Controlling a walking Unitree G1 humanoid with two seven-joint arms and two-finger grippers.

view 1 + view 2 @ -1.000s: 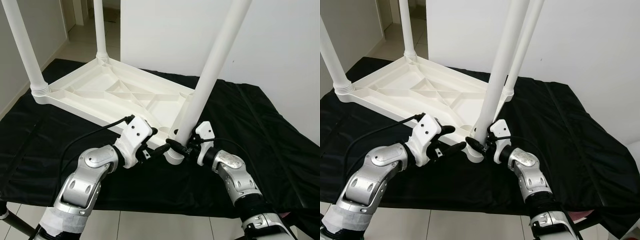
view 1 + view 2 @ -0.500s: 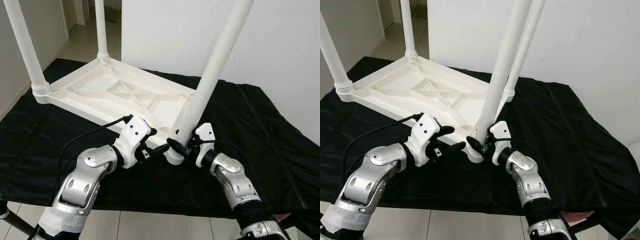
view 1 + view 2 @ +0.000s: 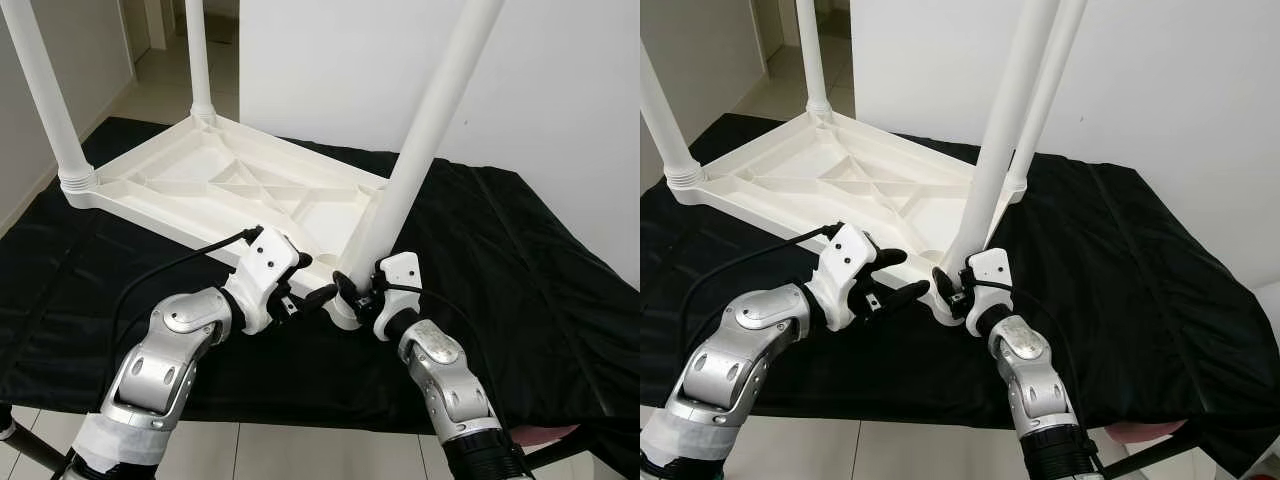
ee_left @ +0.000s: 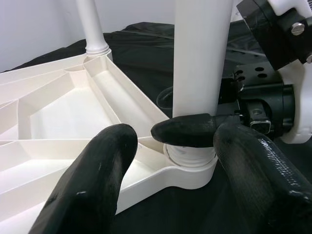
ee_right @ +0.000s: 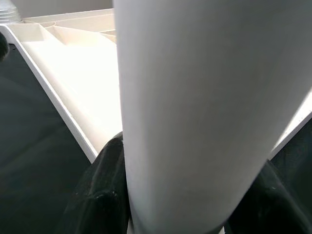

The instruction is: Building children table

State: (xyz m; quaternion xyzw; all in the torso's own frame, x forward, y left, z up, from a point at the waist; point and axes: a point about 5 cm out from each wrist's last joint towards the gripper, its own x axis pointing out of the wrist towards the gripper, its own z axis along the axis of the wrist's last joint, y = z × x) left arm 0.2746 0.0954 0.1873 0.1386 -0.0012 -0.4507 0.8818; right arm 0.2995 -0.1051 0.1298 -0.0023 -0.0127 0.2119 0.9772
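On black cloth (image 3: 520, 260), upturned white table (image 3: 230, 185), right hand (image 3: 352, 293) gripping leg (image 3: 420, 150), left hand (image 3: 305, 290) wide.

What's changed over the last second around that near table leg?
The right arm has swung in toward the middle, its claw keeping hold of the near leg just above the socket. The left claw stays open beside the corner of the upturned tabletop. The tabletop, the other legs and the black cloth have not moved.
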